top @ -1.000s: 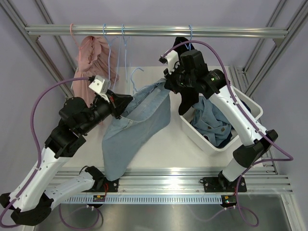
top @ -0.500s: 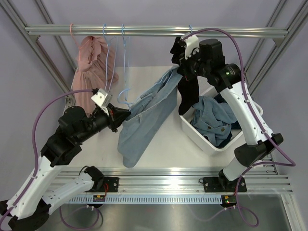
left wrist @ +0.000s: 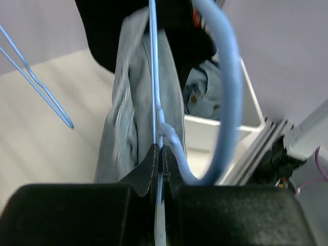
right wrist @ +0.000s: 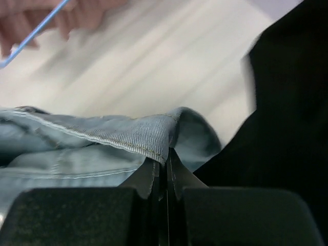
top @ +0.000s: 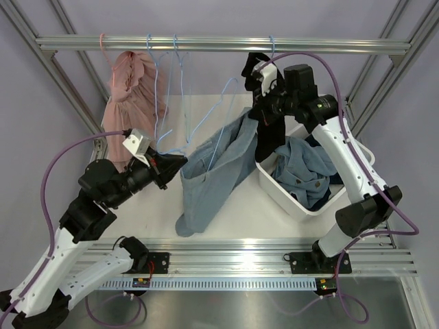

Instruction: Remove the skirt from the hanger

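The light blue denim skirt [top: 219,168] hangs over the table's middle, its lower end on the tabletop. My right gripper [top: 255,111] is shut on the skirt's waistband [right wrist: 148,136] at its upper right. My left gripper [top: 177,160] is shut on the light blue wire hanger [top: 212,133], which rises from the jaws across the skirt. In the left wrist view the hanger wire [left wrist: 154,77] runs up out of the closed jaws with the skirt [left wrist: 134,102] behind it. The left gripper [left wrist: 161,151] and the right gripper [right wrist: 166,164] show their jaws pressed together.
A rail [top: 219,45] at the back holds a pink garment [top: 130,86] and empty blue hangers [top: 164,82]. A black garment [top: 269,133] hangs by my right gripper. A white bin [top: 302,199] at right holds denim clothes [top: 305,171].
My left gripper drew the hanger down, away from the skirt. My right gripper held the waistband high, and the skirt slid off toward the right and hangs narrower.
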